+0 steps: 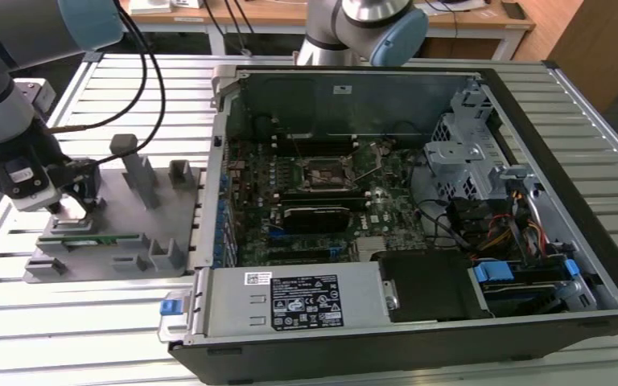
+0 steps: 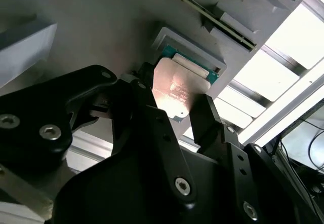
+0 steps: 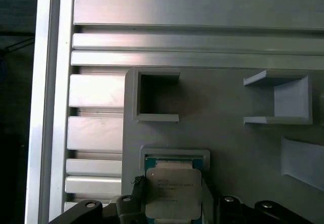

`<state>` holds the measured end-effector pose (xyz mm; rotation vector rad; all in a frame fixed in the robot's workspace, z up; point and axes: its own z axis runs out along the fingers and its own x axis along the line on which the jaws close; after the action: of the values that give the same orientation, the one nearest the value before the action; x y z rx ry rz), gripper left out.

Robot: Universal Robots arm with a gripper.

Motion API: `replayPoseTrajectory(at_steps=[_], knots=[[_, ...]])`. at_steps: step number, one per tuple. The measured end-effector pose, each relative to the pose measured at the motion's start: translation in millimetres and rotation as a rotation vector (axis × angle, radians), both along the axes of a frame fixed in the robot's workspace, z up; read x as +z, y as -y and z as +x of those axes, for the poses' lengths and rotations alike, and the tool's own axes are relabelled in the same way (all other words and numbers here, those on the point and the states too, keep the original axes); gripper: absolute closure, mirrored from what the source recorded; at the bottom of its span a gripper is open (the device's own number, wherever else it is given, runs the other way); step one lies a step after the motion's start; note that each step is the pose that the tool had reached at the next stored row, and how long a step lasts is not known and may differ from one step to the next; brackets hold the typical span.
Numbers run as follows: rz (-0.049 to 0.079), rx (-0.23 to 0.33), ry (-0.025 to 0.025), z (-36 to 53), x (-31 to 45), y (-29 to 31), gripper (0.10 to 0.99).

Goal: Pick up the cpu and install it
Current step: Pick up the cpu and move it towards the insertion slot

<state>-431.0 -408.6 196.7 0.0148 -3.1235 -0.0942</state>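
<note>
Cpu (image 3: 173,193): lay flat, metal top up, in a shallow square pocket of the grey fixture tray (image 1: 84,261) at the exterior view's left. The pocket probably kept it square for a clean grasp.
Tray: sat on the slatted table (image 1: 94,322), just beside the open computer case (image 1: 599,241).
Socket (image 1: 323,174): sat in the middle of the motherboard, well apart from the chip.
Gripper (image 2: 174,105): was low over the pocket, its fingers (image 2: 205,115) narrowed onto two opposite edges of the cpu and apparently touching both.
Lift: the chip looked barely raised, if at all.
</note>
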Motion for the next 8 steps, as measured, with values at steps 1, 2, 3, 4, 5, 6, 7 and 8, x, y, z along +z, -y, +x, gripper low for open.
replayPoseTrajectory(at_steps=[1,2,3,4,5,6,7,8], knots=[[0.0,0.0,-0.0001,0.0,2.1,0.0,0.553],[0.0,0.0,-0.0001,0.0,3.8,0.0,0.553],[0.0,0.0,-0.0001,0.0,5.3,0.0,0.553],[0.0,0.0,-0.0001,0.0,7.0,0.0,0.553],[0.0,0.0,-0.0001,0.0,8.8,0.0,0.553],[0.0,0.0,-0.0007,0.1,9.9,0.0,0.553],[0.001,0.0,-0.0008,0.1,10.5,0.0,0.553],[0.003,0.0,-0.0006,0.1,10.4,0.1,0.553]])
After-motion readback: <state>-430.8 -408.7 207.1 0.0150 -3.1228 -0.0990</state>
